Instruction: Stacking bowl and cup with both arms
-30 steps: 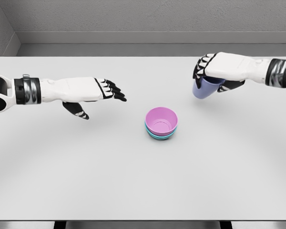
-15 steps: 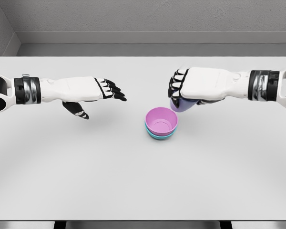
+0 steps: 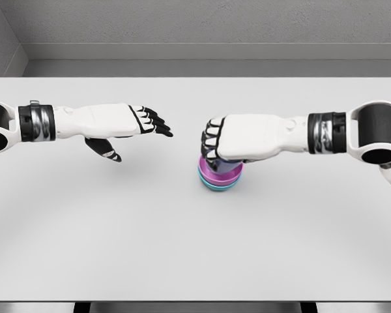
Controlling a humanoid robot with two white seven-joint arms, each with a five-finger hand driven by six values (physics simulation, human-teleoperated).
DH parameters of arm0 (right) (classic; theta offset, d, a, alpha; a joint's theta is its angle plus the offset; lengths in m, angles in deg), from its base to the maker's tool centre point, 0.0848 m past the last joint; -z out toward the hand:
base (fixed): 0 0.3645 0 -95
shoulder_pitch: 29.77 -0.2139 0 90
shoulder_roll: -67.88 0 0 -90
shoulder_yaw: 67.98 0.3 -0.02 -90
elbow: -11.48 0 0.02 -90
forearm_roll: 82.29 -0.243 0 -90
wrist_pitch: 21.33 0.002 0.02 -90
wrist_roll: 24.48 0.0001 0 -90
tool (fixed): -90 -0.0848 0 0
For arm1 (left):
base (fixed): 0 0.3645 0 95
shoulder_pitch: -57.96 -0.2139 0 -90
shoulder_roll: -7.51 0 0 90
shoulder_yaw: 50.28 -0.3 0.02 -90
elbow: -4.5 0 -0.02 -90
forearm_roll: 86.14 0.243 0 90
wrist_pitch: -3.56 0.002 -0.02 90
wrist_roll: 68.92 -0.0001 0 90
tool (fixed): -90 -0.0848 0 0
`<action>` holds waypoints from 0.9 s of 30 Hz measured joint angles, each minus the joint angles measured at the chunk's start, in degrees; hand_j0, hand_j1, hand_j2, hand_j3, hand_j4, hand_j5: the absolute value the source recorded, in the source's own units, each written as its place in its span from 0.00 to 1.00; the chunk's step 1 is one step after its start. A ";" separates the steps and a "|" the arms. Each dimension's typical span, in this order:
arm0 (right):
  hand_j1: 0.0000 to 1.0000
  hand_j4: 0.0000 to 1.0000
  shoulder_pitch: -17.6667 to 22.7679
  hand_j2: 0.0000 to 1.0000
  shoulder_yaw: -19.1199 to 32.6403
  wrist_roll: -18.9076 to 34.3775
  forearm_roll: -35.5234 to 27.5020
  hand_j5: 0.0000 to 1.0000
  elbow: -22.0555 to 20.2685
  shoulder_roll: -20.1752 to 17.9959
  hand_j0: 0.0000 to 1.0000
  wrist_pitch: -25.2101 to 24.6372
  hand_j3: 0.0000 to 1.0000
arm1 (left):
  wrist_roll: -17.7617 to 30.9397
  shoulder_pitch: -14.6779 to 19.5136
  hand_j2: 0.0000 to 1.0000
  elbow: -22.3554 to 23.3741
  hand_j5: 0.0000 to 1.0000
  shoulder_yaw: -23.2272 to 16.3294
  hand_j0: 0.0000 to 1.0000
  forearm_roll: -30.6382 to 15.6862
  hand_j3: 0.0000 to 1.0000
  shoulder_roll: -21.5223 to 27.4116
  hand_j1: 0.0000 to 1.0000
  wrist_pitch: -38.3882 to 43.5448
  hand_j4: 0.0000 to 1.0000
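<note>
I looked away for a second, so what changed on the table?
The right hand carried the purple cup leftward and now holds it over the stacked bowls, apparently inside them. The left hand stayed open above the table; the bowls did not move.

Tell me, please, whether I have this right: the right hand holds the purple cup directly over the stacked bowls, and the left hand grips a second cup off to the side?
Not quite. In the head view the left hand grips nothing; its fingers are spread and empty. The rest stands: the right hand holds the purple cup directly over the stacked bowls.
</note>
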 measured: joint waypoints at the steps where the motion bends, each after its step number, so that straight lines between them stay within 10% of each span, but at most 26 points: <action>1: 0.45 0.45 0.00 0.45 -0.09 0.00 -0.01 0.45 0.03 0.10 0.45 0.00 0.45 | 0.00 0.00 1.00 0.00 1.00 0.00 1.00 0.00 1.00 0.00 1.00 0.00 1.00; 27: 0.49 0.49 -0.44 0.49 -0.53 -0.02 -0.06 0.49 4.66 2.46 0.49 0.00 0.49 | 0.00 0.00 1.00 0.00 1.00 0.01 1.00 0.00 1.00 0.01 1.00 0.00 1.00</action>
